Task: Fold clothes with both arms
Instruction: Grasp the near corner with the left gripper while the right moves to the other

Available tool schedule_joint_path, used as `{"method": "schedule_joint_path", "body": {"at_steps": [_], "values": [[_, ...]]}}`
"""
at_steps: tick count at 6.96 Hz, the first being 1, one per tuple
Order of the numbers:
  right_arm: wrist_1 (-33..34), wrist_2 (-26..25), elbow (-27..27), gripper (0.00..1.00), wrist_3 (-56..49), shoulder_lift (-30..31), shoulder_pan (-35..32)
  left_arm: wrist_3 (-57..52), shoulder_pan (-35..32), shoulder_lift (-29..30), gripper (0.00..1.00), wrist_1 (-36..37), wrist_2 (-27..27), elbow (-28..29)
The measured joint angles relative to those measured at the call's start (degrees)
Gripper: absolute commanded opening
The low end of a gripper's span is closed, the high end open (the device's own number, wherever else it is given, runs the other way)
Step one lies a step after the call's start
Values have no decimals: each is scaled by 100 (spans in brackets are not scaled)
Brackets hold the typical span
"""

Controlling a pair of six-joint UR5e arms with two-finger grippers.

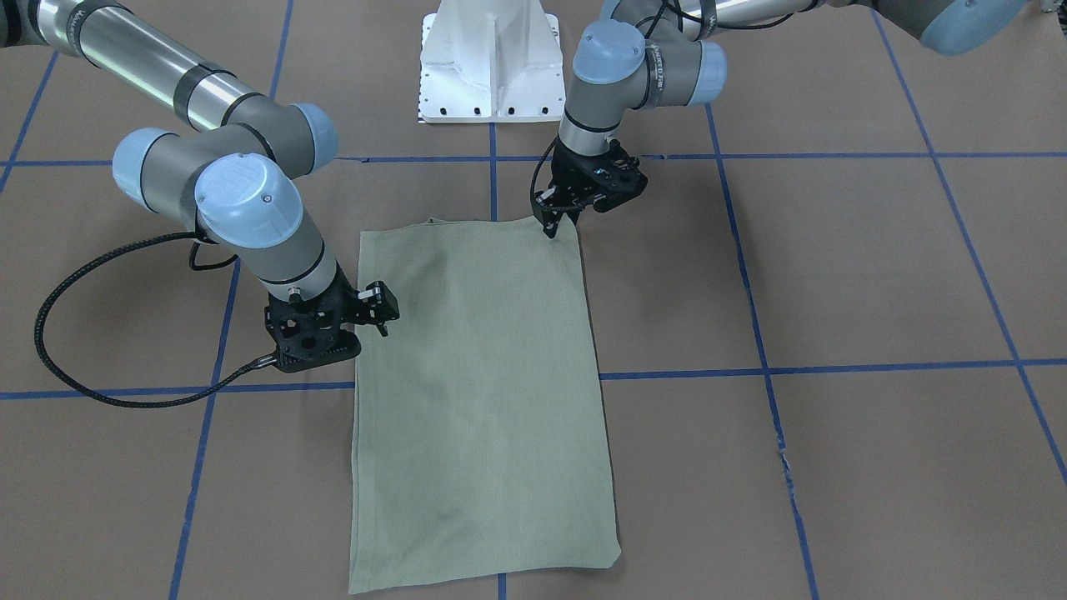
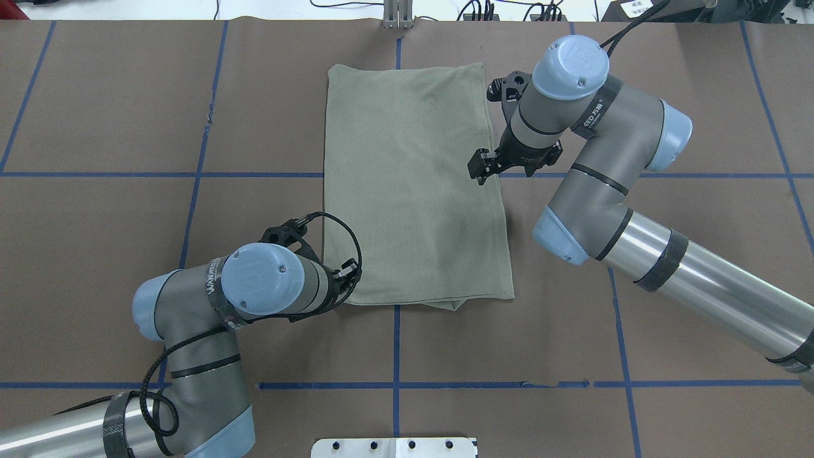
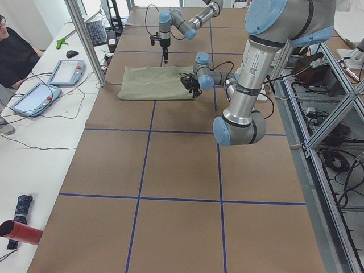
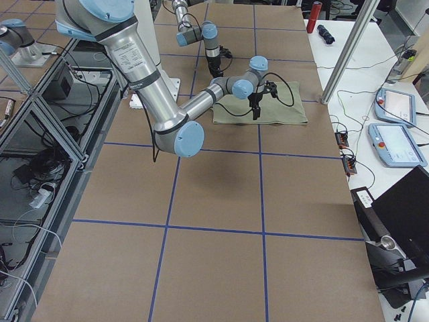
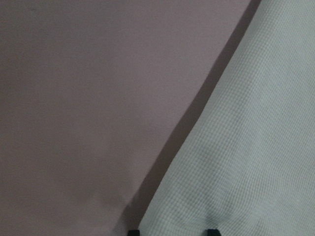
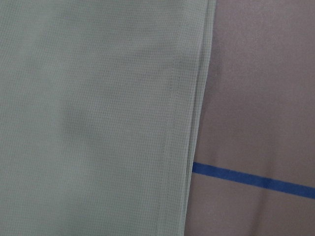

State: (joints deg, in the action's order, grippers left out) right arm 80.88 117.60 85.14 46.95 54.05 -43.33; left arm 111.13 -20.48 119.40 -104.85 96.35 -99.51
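**Folded green shirt flat on the table, a hand at its corner and another at its side**

The pale sage-green knit shirt (image 1: pixel 483 400) lies flat on the brown paper-covered table (image 1: pixel 834 250), folded into a long narrow rectangle. It sits in the middle of the table, in front of the white metal pedestal (image 1: pixel 492 67), with its long sides running away from the robot. Blue tape lines (image 1: pixel 834 367) mark the table in squares, and one passes under the cloth.

The left arm's black two-finger hand (image 1: pixel 554 227) points down at the shirt's corner nearest the robot, on the robot's left side. In its wrist view the two black fingertips (image 5: pixel 211 231) stand apart at the frame's lower edge, so this hand is half open, and it is closing. Ribbed cloth lies under them and bare table lies beside the shirt's edge.

The right arm's black hand (image 1: pixel 382 315) is low over the shirt's right long edge, about midway along it. Its fingers are apart, though its wrist view shows no fingertips. It shows only the stacked layers of the cloth's edge beside a blue tape line.
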Motion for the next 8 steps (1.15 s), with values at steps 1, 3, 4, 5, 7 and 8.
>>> {"method": "schedule_joint_path", "body": {"at_steps": [1,3,4,5,7,8], "values": [[4,0,-3,100,-1,3,0,-10,1,0,29,-2,4,-11],[1,0,-5,100,0,6,0,-22,7,-16,0,-2,-2,-39],[-3,0,-5,100,2,7,-1,-27,8,-35,0,3,-7,-62],[-78,0,-1,100,5,24,-5,-27,8,-43,0,14,-12,-88],[-531,-26,68,100,441,189,140,-22,9,-32,0,25,-11,-114],[-653,-174,164,100,1049,267,382,-23,11,-19,0,26,-6,-118]]}}
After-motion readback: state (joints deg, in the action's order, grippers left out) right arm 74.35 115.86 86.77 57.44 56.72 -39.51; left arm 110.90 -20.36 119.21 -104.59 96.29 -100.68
